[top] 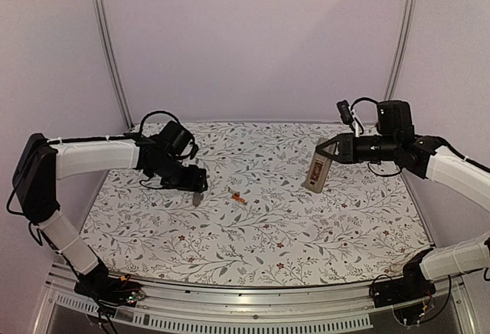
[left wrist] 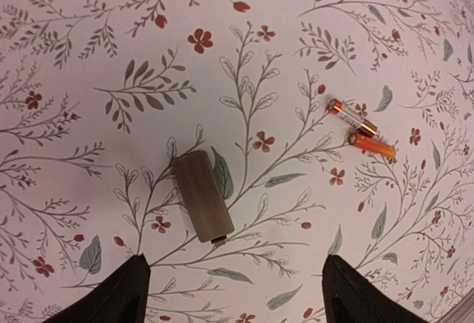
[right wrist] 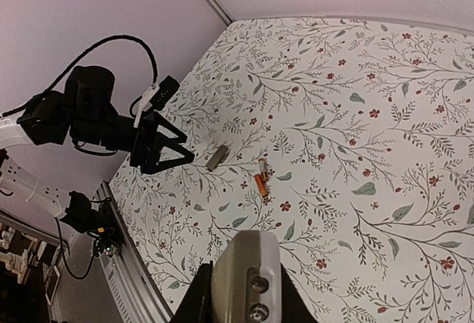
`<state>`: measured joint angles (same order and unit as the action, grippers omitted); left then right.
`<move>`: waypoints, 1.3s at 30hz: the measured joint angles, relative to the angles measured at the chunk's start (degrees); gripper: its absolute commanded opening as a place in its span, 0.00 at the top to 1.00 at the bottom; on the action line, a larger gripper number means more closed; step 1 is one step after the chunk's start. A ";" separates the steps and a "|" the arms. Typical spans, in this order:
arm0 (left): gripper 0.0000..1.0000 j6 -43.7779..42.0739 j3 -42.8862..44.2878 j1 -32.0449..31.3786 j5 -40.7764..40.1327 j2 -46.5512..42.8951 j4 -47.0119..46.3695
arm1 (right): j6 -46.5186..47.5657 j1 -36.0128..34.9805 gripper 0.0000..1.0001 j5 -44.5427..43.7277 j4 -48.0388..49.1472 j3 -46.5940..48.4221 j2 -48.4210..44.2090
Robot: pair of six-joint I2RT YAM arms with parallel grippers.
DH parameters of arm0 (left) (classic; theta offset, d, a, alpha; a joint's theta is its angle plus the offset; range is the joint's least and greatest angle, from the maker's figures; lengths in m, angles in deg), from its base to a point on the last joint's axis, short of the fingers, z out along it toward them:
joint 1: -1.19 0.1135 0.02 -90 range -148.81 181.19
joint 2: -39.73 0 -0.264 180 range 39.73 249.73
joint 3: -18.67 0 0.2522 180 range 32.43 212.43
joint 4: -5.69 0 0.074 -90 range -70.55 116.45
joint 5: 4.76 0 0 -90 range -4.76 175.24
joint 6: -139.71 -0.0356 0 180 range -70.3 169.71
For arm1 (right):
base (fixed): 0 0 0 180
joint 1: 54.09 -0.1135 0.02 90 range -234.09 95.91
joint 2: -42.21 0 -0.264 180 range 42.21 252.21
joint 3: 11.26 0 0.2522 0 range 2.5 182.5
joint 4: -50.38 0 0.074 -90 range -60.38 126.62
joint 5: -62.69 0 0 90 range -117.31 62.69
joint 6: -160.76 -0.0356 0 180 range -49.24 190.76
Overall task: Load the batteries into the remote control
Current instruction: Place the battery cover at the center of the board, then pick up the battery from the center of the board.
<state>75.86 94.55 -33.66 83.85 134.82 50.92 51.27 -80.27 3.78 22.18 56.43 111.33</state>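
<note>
My right gripper (top: pixel 328 159) is shut on the remote control (top: pixel 316 169) and holds it tilted above the table's right side; in the right wrist view the remote's end (right wrist: pixel 244 275) fills the space between the fingers, its open bay with spring contacts facing up. Two orange batteries (top: pixel 237 195) lie side by side on the cloth at the middle, also seen in the left wrist view (left wrist: pixel 361 132) and the right wrist view (right wrist: pixel 261 178). My left gripper (top: pixel 197 188) is open, hovering over a small flat grey plastic piece (left wrist: pixel 201 195), left of the batteries.
The floral cloth (top: pixel 253 234) covers the table. The grey piece also shows in the top view (top: pixel 197 197) and in the right wrist view (right wrist: pixel 215 158). Metal frame posts (top: pixel 111 50) stand at the back corners; a metal rail (top: pixel 230 303) runs along the front edge.
</note>
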 measured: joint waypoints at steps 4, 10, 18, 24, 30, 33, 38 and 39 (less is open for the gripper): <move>0.10 -2.47 -0.42 -0.55 1.16 -6.27 -2.67 | 0.24 0.00 1.00 2.25 6.16 -0.79 -1.64; 0.03 -4.61 -6.14 -2.51 3.02 -16.81 -11.85 | -4.52 0.00 1.00 8.81 17.25 -2.86 1.27; 0.16 -6.69 -4.17 -8.11 14.56 -16.17 -18.62 | -9.94 -0.09 1.00 18.08 21.46 -1.27 11.30; 0.24 -7.34 2.75 -12.35 19.61 -8.22 -19.67 | -14.62 -0.31 1.00 21.14 23.37 -0.35 13.05; 0.30 -8.17 9.99 -10.14 14.27 -2.75 -12.94 | -19.02 -0.42 1.00 22.84 24.90 0.39 15.56; 0.30 -9.42 11.26 -8.39 11.15 -1.46 -9.51 | -20.61 -0.42 1.00 23.58 25.09 0.35 17.38; 0.32 -12.74 11.63 -7.32 9.99 -0.42 -4.46 | -21.86 -0.52 1.00 24.20 26.60 -0.55 18.10; 0.32 -13.27 11.61 -7.32 9.99 -0.42 -3.91 | -21.84 -0.66 1.00 24.22 27.02 -0.83 18.10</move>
<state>62.59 106.16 -40.98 93.84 134.40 47.00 29.44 -80.92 28.00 49.20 55.60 129.43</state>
